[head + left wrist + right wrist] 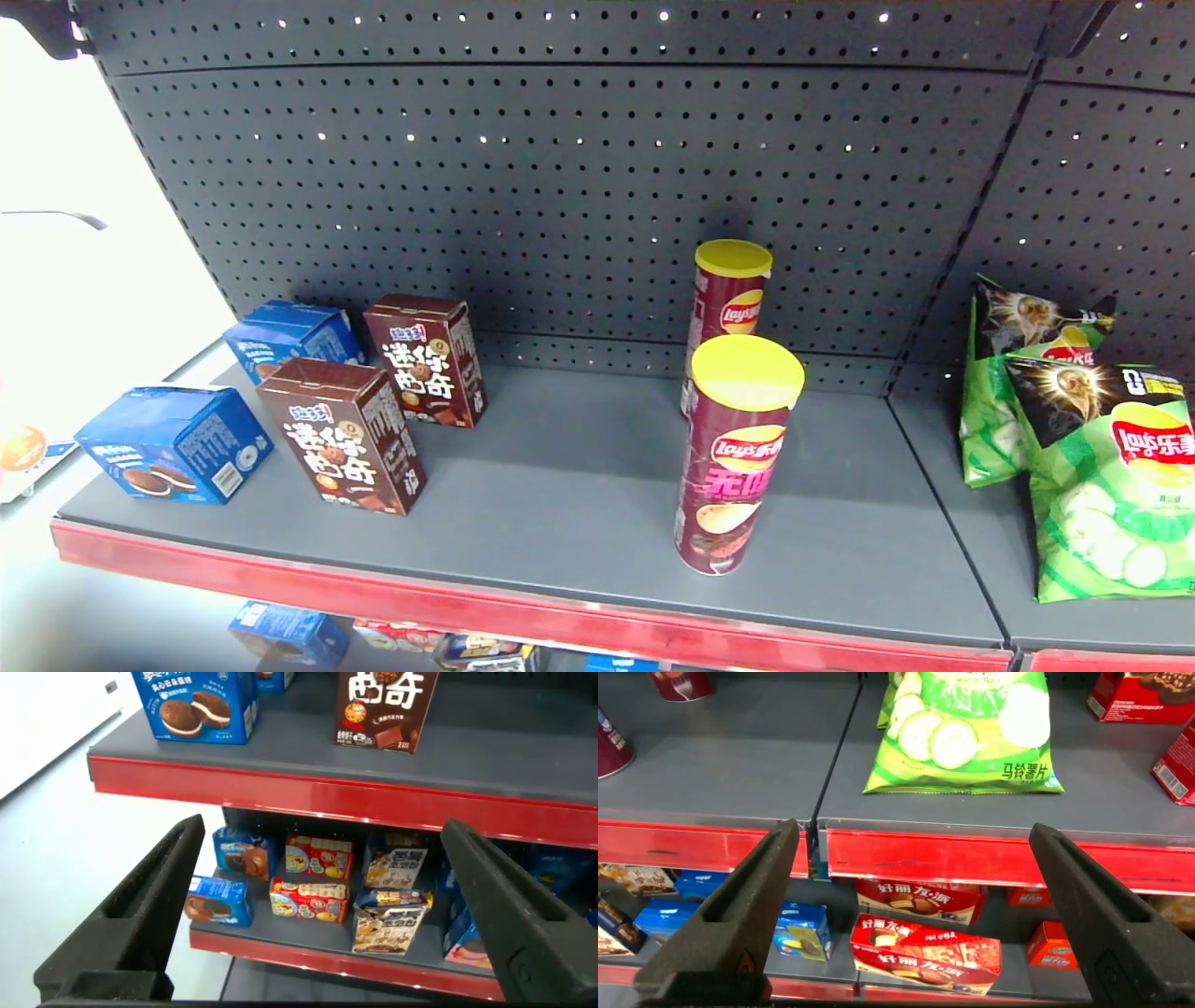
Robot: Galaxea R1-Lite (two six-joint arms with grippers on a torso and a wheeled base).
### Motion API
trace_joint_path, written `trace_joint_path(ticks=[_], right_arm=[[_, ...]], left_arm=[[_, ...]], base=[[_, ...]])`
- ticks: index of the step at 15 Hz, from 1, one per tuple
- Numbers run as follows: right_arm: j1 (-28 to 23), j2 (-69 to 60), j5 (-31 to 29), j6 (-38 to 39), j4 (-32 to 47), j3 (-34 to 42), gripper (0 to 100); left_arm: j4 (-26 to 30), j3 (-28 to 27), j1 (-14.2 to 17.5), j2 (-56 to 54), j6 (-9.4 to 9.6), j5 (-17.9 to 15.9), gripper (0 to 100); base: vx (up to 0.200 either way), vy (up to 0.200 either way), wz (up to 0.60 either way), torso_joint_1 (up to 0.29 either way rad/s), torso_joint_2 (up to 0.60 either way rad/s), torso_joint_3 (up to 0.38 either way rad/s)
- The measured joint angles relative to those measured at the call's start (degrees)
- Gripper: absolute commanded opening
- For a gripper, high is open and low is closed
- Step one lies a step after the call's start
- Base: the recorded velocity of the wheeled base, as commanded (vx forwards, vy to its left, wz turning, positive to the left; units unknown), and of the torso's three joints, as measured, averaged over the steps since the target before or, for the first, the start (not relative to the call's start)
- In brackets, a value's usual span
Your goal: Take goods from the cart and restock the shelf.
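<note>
Before the shelf's left front corner: left gripper (322, 835), fingers (140, 915) spread wide with nothing between them, facing the red lip (374, 793); past it a lower shelf (308, 952) carries small boxes (313, 896).
Before the shelf's right end: right gripper (915, 831), also wide open and empty, facing the lip where two shelf sections meet.
Shelf: grey deck (560, 504), red along its front edge.
Front left corner: near blue box (173, 443), turned at an angle to the edge.
Front edge, left of middle: near brown box (345, 448), upright, just beside the near blue box but apart from it.
Front edge, right of middle: front can (738, 457), upright, maroon with a yellow lid, close to the lip.
Right section, front: near bag (1111, 476), green, reaching almost to the front edge and overlapping the far bag (1004, 373) behind it.
Back left: far blue box (289, 336) and far brown box (425, 359), side by side behind the near pair.
Back edge, right of middle: rear can (728, 299), upright, directly behind the front can, near the pegboard (560, 187).
Far boundary: the pegboard, dark and perforated, rising along the shelf's back edge.
</note>
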Motion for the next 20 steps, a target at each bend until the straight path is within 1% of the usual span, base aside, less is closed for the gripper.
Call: trace_joint_path(ticks=[4,7,10,14,16,18,19,20], right_arm=[[0.0,0.0,0.1,0.0,0.0,0.0,100],[0.0,0.0,0.6,0.0,0.0,0.0,100],[0.0,0.0,0.8,-0.2,0.0,0.1,100],[0.0,0.0,0.8,-0.2,0.0,0.1,100],[0.0,0.0,0.8,-0.2,0.0,0.1,100],[0.0,0.0,0.8,-0.2,0.0,0.1,100],[0.0,0.0,0.8,-0.2,0.0,0.1,100],[0.0,0.0,0.9,-0.2,0.0,0.0,100]], left_arm=[[0.0,0.0,0.0,0.0,0.02,0.0,100],[0.0,0.0,0.0,0.0,0.50,-0.4,100],[0.1,0.1,0.0,0.0,0.57,-0.5,100],[0.0,0.1,0.0,0.0,0.11,-0.1,100],[0.0,0.0,0.0,0.0,0.38,-0.2,100],[0.0,0.0,0.0,-0.1,0.11,0.0,100],[0.0,0.0,0.0,-0.1,0.02,0.1,100],[0.0,0.0,0.0,-0.1,0.00,0.1,100]], base=[[0.000,0.000,0.00,0.000,0.00,0.000],[0.000,0.000,-0.60,0.001,0.00,-0.002],[0.000,0.000,0.00,0.000,0.00,0.000],[0.000,0.000,0.00,0.000,0.00,0.000],[0.000,0.000,0.00,0.000,0.00,0.000],[0.000,0.000,0.00,0.000,0.00,0.000],[0.000,0.000,-0.60,0.002,0.00,0.007],[0.000,0.000,0.00,0.000,0.00,0.000]])
